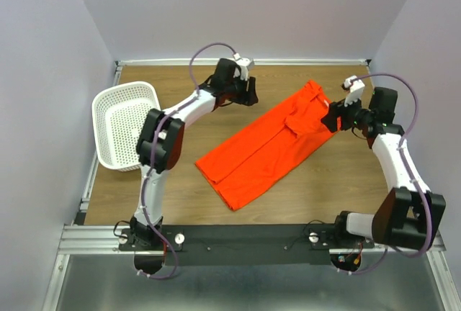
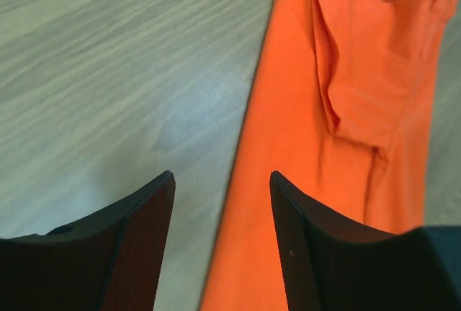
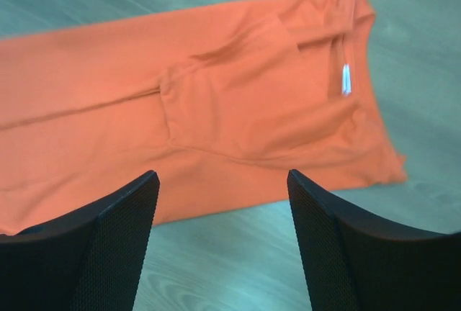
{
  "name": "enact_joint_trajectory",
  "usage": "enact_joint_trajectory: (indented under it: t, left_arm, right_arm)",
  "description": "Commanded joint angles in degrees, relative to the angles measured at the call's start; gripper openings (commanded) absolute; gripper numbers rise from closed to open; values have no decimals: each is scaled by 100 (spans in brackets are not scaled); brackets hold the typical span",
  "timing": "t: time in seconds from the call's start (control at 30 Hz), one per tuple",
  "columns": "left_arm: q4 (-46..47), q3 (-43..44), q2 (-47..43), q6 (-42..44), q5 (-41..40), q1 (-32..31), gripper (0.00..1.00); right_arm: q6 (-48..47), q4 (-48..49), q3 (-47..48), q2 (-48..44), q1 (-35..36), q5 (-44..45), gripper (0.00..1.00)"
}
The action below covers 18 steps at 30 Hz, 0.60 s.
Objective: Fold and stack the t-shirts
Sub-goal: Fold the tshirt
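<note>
My right gripper [image 3: 222,180] hung open and empty with the t-shirt [image 3: 216,109] flat just in front of its fingers, and my left gripper [image 2: 222,178] was open over its other long edge, so I judged the sides folded in, with the shorter fold and stacking left.

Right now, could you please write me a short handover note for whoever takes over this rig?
Left hand: open, holding nothing, above the table beside the t-shirt's long edge.
Right hand: open, holding nothing, by the collar end.
T-shirt: flat on the table, lying diagonally, folded lengthwise into a long strip with the sleeves tucked in; white neck label showing.
Basket: at the table's left edge, apart from the shirt.
Done: the lengthwise folds.
Left: probably the crosswise fold, then stacking.
</note>
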Motion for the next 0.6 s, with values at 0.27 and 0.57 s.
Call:
enact_joint_trajectory:
  t: [0.27, 0.57]
  left_arm:
    - [-1028, 2312, 2314, 731, 504, -428, 62]
    - [-1441, 2849, 2912, 898, 1031, -428, 56]
  right_arm:
    - [931, -922, 70, 670, -1012, -2736, 71]
    - [922, -966, 88, 749, -1275, -2930, 71]
